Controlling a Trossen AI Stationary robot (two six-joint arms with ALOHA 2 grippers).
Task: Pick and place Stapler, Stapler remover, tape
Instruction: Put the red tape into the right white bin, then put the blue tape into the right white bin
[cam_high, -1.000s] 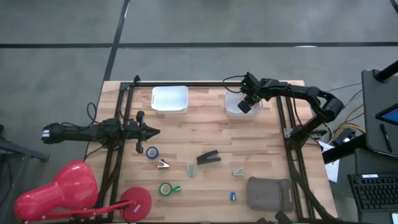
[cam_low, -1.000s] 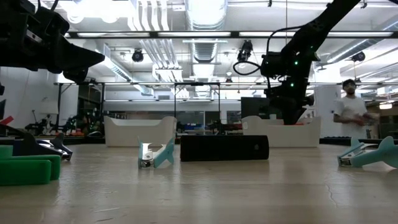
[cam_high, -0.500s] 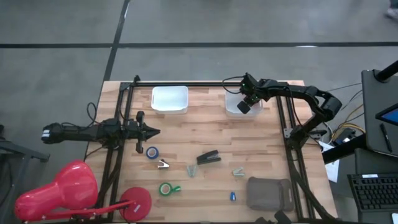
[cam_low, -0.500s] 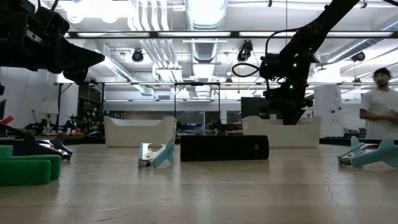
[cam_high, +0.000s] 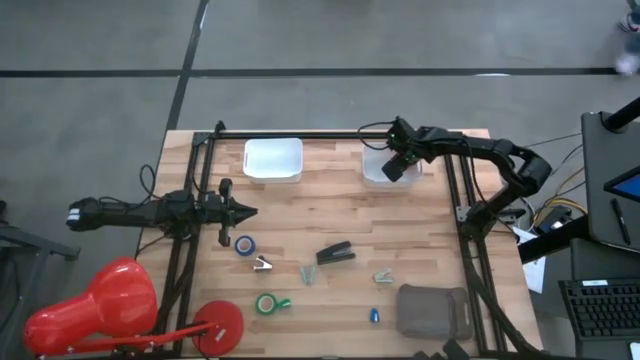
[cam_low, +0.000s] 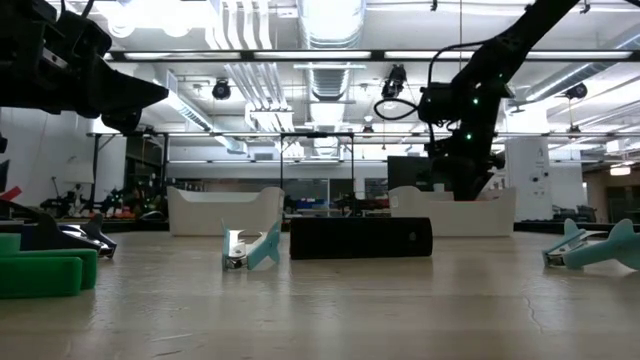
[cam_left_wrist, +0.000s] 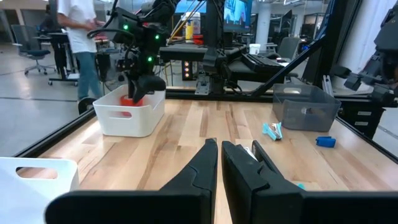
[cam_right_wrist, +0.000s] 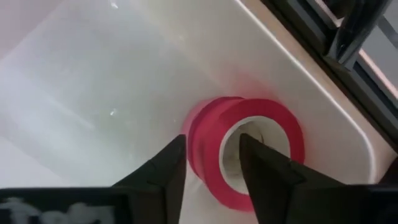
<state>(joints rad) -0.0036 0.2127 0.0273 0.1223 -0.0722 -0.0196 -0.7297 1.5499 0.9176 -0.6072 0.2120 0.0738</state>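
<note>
Red tape roll (cam_right_wrist: 245, 149) in right white bin (cam_high: 379, 170), right gripper (cam_right_wrist: 211, 163) jaws straddling its rim, opening; left gripper (cam_left_wrist: 219, 163) jaws pressed together.

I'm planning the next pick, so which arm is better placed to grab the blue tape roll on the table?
Left. The left gripper hangs right beside the blue tape roll, fingers shut. The right gripper is across the table over the right white bin, its fingers around the red tape roll.

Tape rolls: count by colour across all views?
red tape: 1, at the opening right gripper in the white bin
blue tape: 1
green tape: 1
Total: 3
</note>
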